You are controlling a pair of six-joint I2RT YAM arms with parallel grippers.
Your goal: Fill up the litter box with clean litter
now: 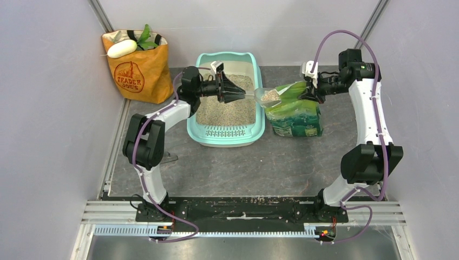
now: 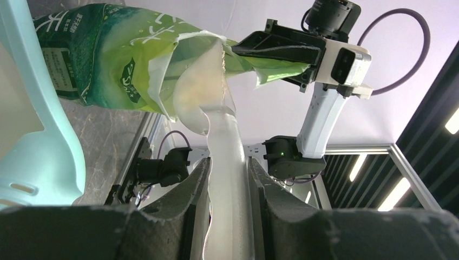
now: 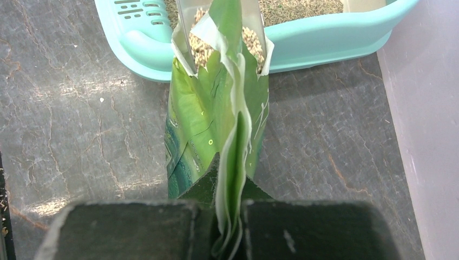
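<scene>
The mint-teal litter box (image 1: 201, 132) stands at the table's middle back, with tan litter (image 1: 227, 108) covering its floor; its rim also shows in the right wrist view (image 3: 325, 38). My left gripper (image 1: 238, 93) is shut on the handle of a clear plastic scoop (image 1: 269, 96). The scoop holds litter and hangs between the box's right rim and the mouth of the green bag (image 1: 295, 111). In the left wrist view the scoop (image 2: 208, 100) is at the bag (image 2: 108, 59). My right gripper (image 1: 310, 89) is shut on the bag's top edge (image 3: 233, 162), holding it open.
An orange paper grocery bag (image 1: 135, 70) with a white item and greens stands at the back left corner. Grey walls close in both sides. Dark table surface (image 1: 243, 168) lies in front of the box.
</scene>
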